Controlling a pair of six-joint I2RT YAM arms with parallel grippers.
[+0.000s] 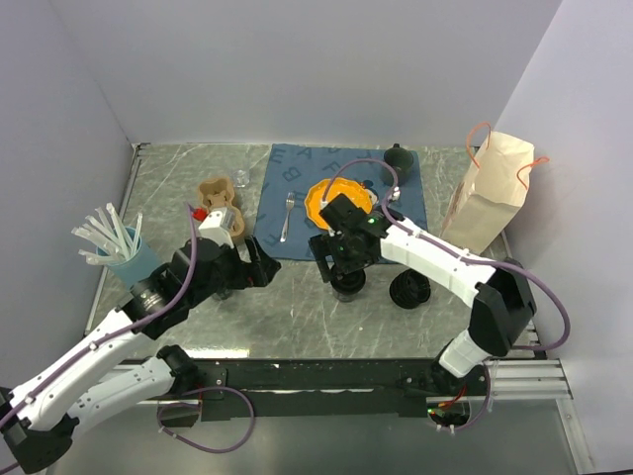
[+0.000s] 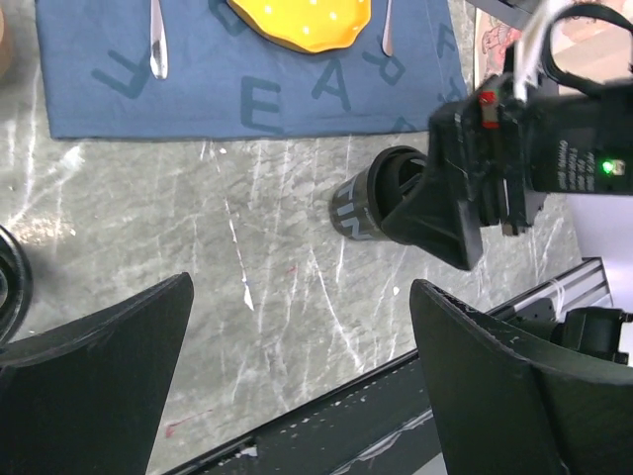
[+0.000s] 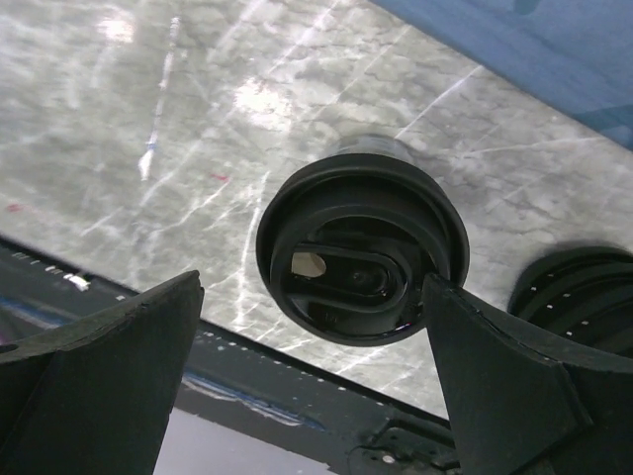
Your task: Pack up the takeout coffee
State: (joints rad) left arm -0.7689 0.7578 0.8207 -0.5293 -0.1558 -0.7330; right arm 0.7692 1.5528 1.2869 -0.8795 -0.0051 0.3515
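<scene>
**A:** Where was the takeout coffee (image 1: 348,287)?

**B:** It stood upright on the bare table, just off the near edge of the blue placemat (image 1: 297,178), toward that edge's right half. From above its top looked capped, though I could not be sure.

**A:** And the hands?

**B:** The right gripper (image 1: 343,265) hung directly over the cup. Its jaws were spread wide to either side of the rim and gripped nothing. One finger sat close to the rim, and I could not tell whether it touched. The left gripper (image 2: 302,297) hung off the placemat's near left corner, just as wide and empty.

**A:** Which step was that, then?

**B:** I judged it the gap before bagging. The cup stood free, and the paper bag (image 1: 490,193) stood upright beyond the placemat's right edge with the cup not in it.

**A:** What did the next move call for?

**B:** A grasp, in my view. The right jaws would need to come down around the cup's body and close gently. Then they would carry it level past the placemat's right edge and lower it through the bag's mouth. The carry would also need to stay clear of a ribbed black lid (image 1: 408,289) that lay off the placemat's near right corner.
</scene>
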